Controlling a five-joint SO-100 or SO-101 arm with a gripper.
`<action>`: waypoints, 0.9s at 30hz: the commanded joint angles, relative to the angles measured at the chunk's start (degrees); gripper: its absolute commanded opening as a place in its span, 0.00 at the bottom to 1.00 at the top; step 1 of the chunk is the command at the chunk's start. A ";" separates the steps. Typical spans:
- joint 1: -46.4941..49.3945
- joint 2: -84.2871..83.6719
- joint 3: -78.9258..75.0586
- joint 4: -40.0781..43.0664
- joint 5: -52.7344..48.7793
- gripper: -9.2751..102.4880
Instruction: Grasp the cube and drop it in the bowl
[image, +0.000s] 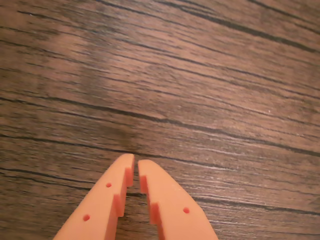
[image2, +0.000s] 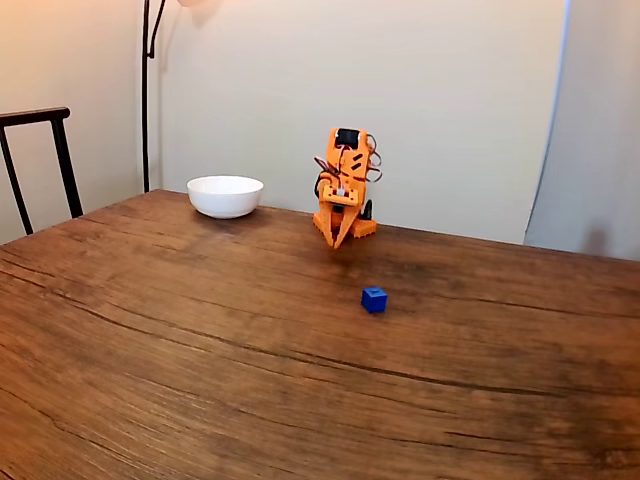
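Observation:
A small bright-blue cube (image2: 374, 299) lies on the wooden table, nearer the camera than the arm and a little to its right in the fixed view. The white bowl (image2: 225, 196) stands at the back left of the table, left of the arm. The orange arm is folded at the table's far edge with my gripper (image2: 338, 244) pointing down at the wood, well behind the cube. In the wrist view my gripper (image: 136, 161) has its orange fingertips nearly together with nothing between them, over bare wood.
A dark chair back (image2: 40, 160) stands beyond the table's left side, and a black lamp pole (image2: 146, 95) rises behind the bowl. The brown wooden table (image2: 200, 360) stretches wide in front of the arm.

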 joint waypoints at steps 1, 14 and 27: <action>-1.41 0.35 -3.69 -0.18 -3.43 0.08; -2.20 -0.44 -26.98 10.55 -5.54 0.08; -2.29 -33.84 -51.24 7.03 -1.85 0.08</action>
